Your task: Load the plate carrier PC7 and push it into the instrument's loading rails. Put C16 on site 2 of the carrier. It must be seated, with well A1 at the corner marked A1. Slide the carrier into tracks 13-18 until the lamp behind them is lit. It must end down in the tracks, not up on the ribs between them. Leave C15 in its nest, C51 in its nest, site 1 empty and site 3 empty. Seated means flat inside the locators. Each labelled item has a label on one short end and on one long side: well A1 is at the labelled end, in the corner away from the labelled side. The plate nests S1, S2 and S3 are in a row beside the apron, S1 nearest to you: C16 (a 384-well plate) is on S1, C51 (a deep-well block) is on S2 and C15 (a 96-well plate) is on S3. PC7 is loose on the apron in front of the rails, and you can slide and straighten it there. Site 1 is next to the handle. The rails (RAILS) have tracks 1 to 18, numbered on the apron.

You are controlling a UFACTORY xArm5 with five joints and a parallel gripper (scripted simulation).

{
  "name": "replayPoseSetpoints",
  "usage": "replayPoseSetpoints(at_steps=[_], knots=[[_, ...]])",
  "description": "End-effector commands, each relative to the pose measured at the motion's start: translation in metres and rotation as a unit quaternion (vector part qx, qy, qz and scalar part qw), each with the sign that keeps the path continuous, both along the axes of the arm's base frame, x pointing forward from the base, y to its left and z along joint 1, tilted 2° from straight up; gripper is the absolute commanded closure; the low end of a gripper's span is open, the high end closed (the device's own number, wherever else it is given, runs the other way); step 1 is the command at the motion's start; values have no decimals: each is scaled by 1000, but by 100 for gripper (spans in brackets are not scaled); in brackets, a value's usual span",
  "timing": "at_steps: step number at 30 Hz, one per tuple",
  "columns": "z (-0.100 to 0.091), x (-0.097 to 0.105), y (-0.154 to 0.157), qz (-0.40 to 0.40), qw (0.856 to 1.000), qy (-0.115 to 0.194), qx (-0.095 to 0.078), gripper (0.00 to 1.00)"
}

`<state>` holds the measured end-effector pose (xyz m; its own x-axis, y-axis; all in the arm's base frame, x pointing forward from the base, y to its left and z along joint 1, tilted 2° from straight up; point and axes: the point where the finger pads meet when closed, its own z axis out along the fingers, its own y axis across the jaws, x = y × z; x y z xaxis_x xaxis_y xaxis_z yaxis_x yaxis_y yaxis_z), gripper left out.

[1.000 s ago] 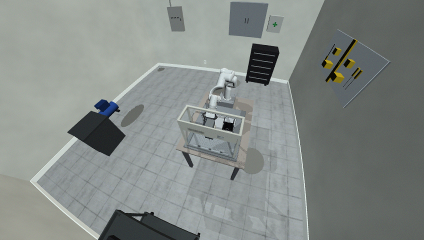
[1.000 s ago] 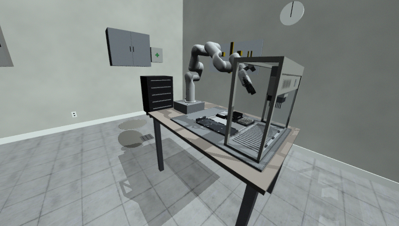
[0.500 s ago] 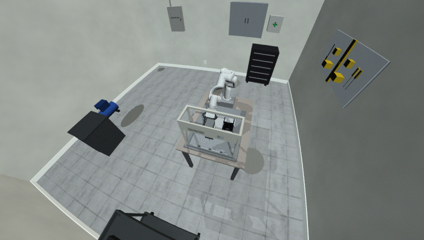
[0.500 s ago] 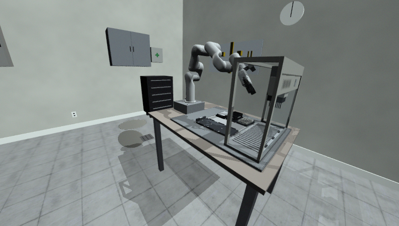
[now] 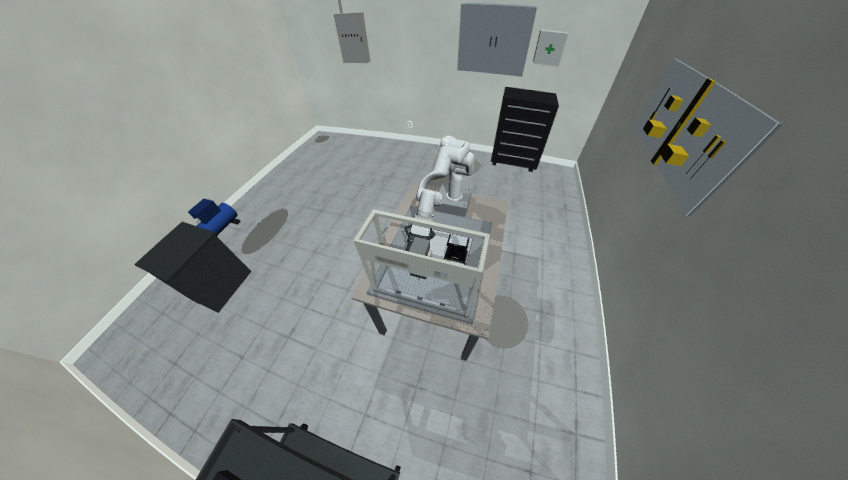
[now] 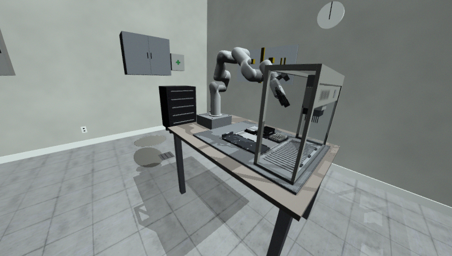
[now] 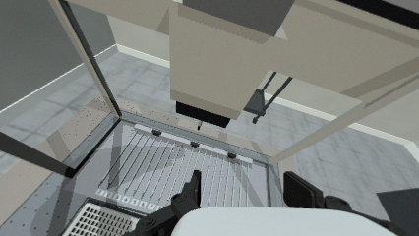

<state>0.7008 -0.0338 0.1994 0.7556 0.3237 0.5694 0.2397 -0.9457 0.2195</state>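
gripper: fingers spread wide with nothing between them, hanging high in the air beside the instrument frame, tilted down toward the deck.
wrist view: both dark fingers frame the rails below; a white gridded plate shows at the lower left corner, which plate it is cannot be told from here.
step in hand: judged as the very start, the approach before the first pick; no plate looks lifted and the carrier sites appear unloaded.
pc7: long dark carrier lying loose on the apron in front of the frame, well below the gripper and nearer the table's front edge.
plate nests: a row of plates beside the apron, under and slightly short of the gripper; the labels are too small to read, so c16 cannot be singled out by sight.
next move: probably swing back over the nest nearest the viewer, come down square over c16 and close on its long sides.
care: check the labelled end before setting it on site 2.
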Motion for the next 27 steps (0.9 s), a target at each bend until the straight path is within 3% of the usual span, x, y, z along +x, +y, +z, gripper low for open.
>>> replayPoseSetpoints(at_steps=[1,3,6,10,12,15,17,21,23,27], knots=[[27,12,0,1,1000,-26,-2,0],[28,2,2,-10,1000,4,9,0],[30,-10,4,-11,1000,5,10,0],[30,-10,4,-11,1000,5,10,0],[32,-19,6,-22,999,35,20,0],[34,-33,8,-22,999,37,21,0],[35,-43,10,-34,997,67,30,0],[37,-58,11,-35,997,69,30,0],[38,-68,13,-47,993,98,38,0],[39,-78,14,-48,993,100,39,0]])
